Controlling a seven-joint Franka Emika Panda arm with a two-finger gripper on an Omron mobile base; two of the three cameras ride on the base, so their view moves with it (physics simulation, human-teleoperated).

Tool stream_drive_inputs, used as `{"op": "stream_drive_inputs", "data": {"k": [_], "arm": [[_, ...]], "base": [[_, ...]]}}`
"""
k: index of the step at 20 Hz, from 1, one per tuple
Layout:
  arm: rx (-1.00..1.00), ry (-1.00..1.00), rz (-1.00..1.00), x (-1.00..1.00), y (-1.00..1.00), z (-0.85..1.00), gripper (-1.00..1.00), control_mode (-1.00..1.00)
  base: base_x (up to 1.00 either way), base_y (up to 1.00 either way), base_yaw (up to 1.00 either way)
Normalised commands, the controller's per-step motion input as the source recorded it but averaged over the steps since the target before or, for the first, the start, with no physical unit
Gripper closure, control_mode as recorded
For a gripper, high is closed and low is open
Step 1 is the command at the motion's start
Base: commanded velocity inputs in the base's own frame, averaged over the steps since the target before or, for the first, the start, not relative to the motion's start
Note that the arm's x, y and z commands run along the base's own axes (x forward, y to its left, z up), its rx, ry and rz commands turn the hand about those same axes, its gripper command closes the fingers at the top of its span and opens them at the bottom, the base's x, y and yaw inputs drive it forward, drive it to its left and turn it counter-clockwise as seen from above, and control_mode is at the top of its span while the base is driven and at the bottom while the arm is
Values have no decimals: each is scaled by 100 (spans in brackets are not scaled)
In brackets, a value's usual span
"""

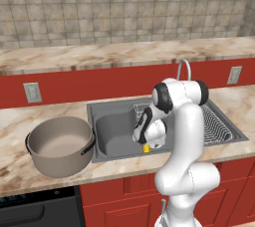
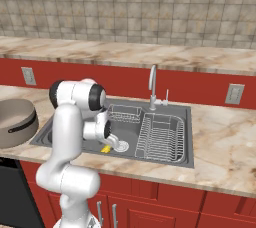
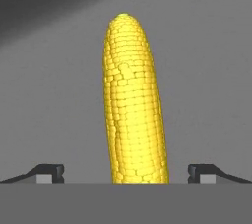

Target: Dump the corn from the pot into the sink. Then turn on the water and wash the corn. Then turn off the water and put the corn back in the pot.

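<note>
With its fingers (image 3: 126,173) spread wide either side of the corn (image 3: 133,105) on the sink (image 1: 112,129) floor, the arm hung poised to grasp it, the pot (image 1: 60,144) waiting at nine o'clock on the counter (image 1: 12,121).

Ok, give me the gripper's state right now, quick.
Gripper: open, jaws wide on either side of the corn in the sink, holding nothing.

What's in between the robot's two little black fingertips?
In the hand view, the small yellow corn cob lies between the open tool's fingertips, on the dark grey sink floor.
</note>
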Motion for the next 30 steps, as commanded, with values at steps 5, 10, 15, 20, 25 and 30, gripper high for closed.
{"op": "stream_drive_inputs", "data": {"k": [5, 10, 15, 20, 25, 30], "arm": [[0, -5, 1, 11, 2, -29, -100, -100], [0, -5, 1, 14, 8, -27, -100, -100], [0, -4, 1, 11, 10, -26, -100, -100], [0, -3, 0, 0, 0, -30, 100, -100], [0, -3, 0, 0, -2, -30, 100, -100], [5, -7, 0, 0, -17, -18, 100, -100]], "base": [[0, 0, 0], [0, 0, 0], [0, 0, 0], [0, 0, 0], [0, 0, 0], [0, 0, 0]]}}
